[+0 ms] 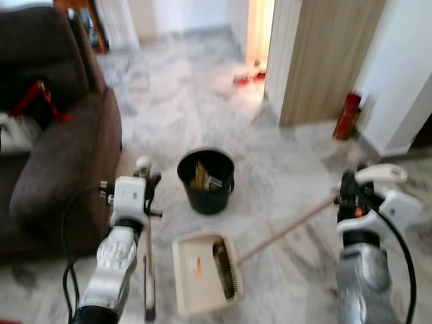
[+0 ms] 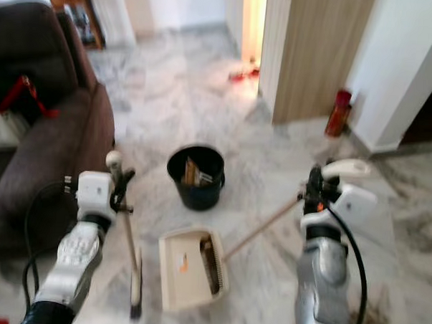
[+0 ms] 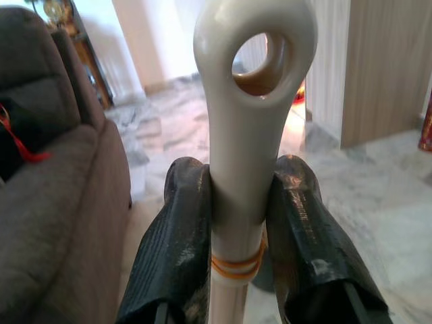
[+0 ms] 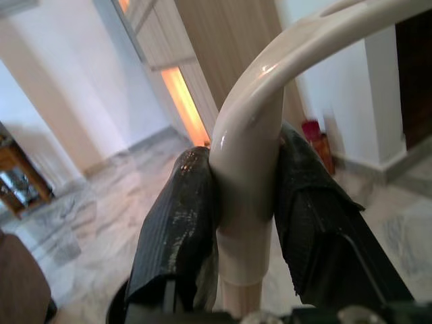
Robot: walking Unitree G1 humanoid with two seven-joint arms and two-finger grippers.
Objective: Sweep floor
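My left gripper [image 1: 148,182] is shut on the cream top of a broom handle [image 3: 246,128], just below its hanging hole. The broom [image 1: 149,263] runs down to the marble floor beside the sofa. My right gripper [image 1: 351,191] is shut on the cream loop grip [image 4: 270,74] of a long-handled dustpan. Its wooden stick [image 1: 284,233] slants down to the beige dustpan [image 1: 194,274], which lies on the floor between my arms with brown debris [image 1: 226,269] in it. A black bucket [image 1: 205,180] holding some scraps stands just beyond the pan.
A dark brown sofa [image 1: 55,148] with a red strap fills the left side. Ahead on the right are a wooden partition [image 1: 327,56], a red canister [image 1: 347,116] at a white wall, and a lit doorway with red items [image 1: 248,77] on the floor.
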